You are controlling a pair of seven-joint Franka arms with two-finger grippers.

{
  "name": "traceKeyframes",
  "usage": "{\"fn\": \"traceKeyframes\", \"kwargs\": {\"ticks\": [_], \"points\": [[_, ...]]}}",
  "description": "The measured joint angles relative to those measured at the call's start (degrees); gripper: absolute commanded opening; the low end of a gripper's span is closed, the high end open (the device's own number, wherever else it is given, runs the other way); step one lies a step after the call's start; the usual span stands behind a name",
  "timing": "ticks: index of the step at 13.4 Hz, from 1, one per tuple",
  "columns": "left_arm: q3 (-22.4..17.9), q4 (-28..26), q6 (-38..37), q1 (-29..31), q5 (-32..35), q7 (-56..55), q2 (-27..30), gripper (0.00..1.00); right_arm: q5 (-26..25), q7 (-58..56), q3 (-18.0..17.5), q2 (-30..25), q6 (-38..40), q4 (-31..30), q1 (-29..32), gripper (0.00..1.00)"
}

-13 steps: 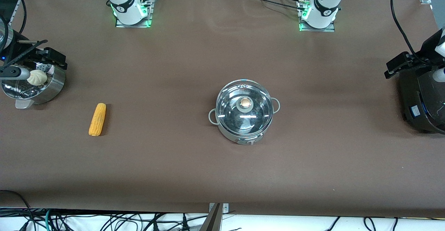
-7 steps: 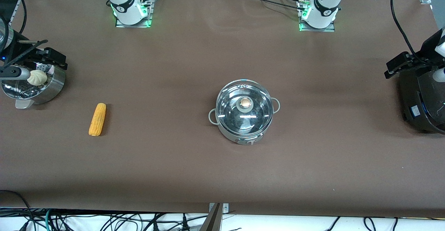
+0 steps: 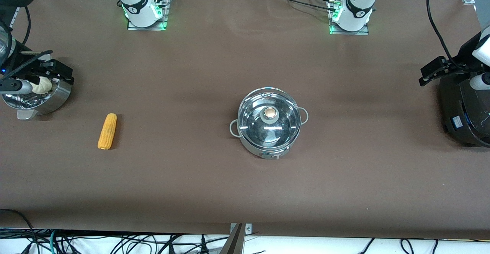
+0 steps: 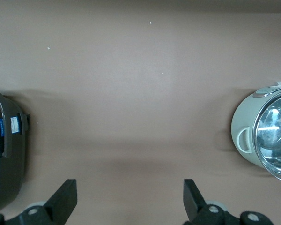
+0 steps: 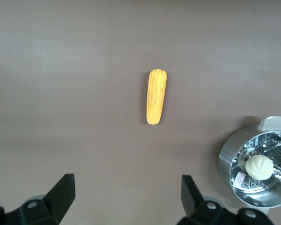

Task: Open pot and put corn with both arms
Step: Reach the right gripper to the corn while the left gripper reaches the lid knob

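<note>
The steel pot stands mid-table with its glass lid on, tan knob on top. It also shows in the left wrist view. The yellow-orange corn lies on the table toward the right arm's end, and shows in the right wrist view. My right gripper is open and empty, high over the table by the steamer basket. My left gripper is open and empty, high over the table beside the black cooker.
A perforated steel steamer basket with a pale bun stands at the right arm's end. A black rounded cooker stands at the left arm's end. Brown table cover lies around the pot.
Both grippers have shifted slightly. The right one now covers more of the bun, and the left one has edged toward the pot. The pot and corn have not moved.
</note>
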State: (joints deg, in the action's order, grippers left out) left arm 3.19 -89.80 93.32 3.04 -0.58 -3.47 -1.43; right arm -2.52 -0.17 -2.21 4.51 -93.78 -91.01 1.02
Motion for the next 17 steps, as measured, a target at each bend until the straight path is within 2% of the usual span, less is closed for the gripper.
{"fn": "traceKeyframes", "kwargs": {"ticks": [8,17], "points": [[-0.01,0.0,0.0,-0.03,-0.03,0.0,-1.26,1.0,0.0,0.06,0.14,7.89,-5.99,-0.08,1.05,1.0],[-0.22,-0.01,-2.6,0.16,-0.01,0.0,-1.82,1.0,1.6,0.42,0.26,24.16,-19.56,-0.35,1.32,1.0]]}}
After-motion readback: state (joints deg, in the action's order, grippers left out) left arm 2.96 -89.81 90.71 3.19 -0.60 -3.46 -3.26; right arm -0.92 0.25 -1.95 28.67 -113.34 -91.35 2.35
